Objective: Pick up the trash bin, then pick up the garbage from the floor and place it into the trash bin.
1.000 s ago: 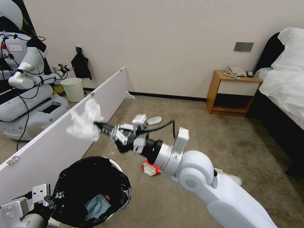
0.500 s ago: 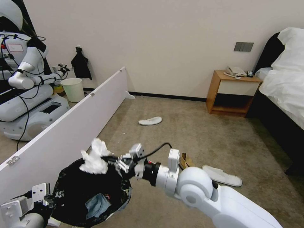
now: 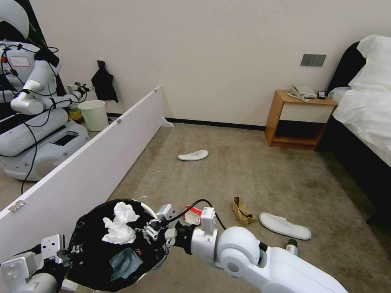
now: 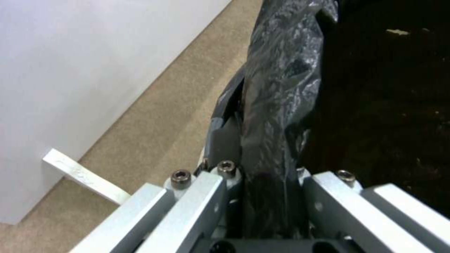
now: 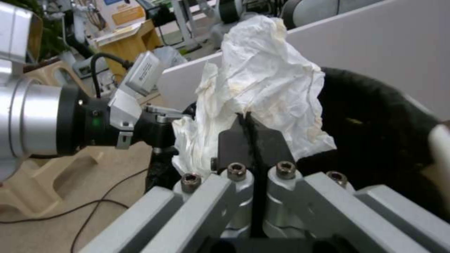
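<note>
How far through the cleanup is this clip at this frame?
Done: the left claw holds the trash bin by its rim, and a bluish piece already lies inside.
In hand: the right claw, over the bin's mouth, grips the white tissue.
Left on the floor: red-and-white packet, brown paper bag, bottle, two slippers.

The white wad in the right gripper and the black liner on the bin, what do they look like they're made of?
The white wad, pinched in the right gripper, looks like soft tissue paper: matte, deeply crumpled, with thin ragged edges and faint yellowish stains. The black liner looks like thin plastic film: glossy highlights on fine crinkles, gathered where the left gripper clamps it at the bin's rim, which appears to be white plastic.
</note>
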Robot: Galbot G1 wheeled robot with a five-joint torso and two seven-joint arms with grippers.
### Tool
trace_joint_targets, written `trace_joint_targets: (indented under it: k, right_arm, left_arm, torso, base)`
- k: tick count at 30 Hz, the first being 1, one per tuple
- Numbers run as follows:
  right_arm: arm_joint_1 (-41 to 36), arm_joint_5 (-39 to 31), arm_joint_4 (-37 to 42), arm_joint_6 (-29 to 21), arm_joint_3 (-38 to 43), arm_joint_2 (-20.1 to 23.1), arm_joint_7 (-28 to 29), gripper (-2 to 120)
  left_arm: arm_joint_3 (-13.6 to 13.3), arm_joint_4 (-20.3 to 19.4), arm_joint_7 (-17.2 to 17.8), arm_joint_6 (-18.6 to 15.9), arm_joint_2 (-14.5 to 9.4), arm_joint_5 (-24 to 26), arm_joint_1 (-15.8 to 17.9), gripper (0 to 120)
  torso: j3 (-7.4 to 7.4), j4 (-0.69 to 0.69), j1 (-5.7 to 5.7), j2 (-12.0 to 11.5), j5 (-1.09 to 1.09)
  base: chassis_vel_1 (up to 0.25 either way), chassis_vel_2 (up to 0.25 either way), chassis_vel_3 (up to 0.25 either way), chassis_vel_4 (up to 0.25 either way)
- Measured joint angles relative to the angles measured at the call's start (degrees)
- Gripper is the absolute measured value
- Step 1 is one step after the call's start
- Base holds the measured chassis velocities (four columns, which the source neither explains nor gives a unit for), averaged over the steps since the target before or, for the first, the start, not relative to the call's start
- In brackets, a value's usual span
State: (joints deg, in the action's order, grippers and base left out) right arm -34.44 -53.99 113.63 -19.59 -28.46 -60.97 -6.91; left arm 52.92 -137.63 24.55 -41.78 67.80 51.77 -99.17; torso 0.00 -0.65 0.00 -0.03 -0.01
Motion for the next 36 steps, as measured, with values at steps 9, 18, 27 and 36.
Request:
trace_joint_targets:
  k: [9,18,27,36]
  right_arm:
    - [0.96,0.00,-2.60,-1.58,-2.58,-2.93,2.72,2]
    - [0.87,-0.29,-4.31,-3.94,-3.11,-3.63,5.60,36]
    - [1.08,-0.57,-4.40,-4.17,-3.25,-4.05,5.67,65]
    - [1.27,0.04,-2.86,-0.60,-0.80,-5.01,3.49,98]
  left_arm:
    - [-0.30,-0.19,-0.06,-0.06,-0.02,0.00,-0.11,3]
    - [-0.46,-0.40,-0.08,-0.28,-0.18,0.05,-0.21,3]
    - [-0.39,-0.39,-0.19,-0.33,-0.43,0.24,-0.23,3]
    - [-0.30,0.07,-0.25,-0.36,-0.82,0.35,-0.02,3]
  torso:
    - [0.00,0.00,0.00,0.00,0.00]
    - [0.00,0.00,0.00,0.00,0.00]
    - [0.00,0.00,0.00,0.00,0.00]
    - [0.00,0.01,0.00,0.00,0.00]
  base:
    - [0.000,0.000,0.000,0.000]
    - [0.000,0.000,0.000,0.000]
    - [0.000,0.000,0.000,0.000]
    - [0.000,0.000,0.000,0.000]
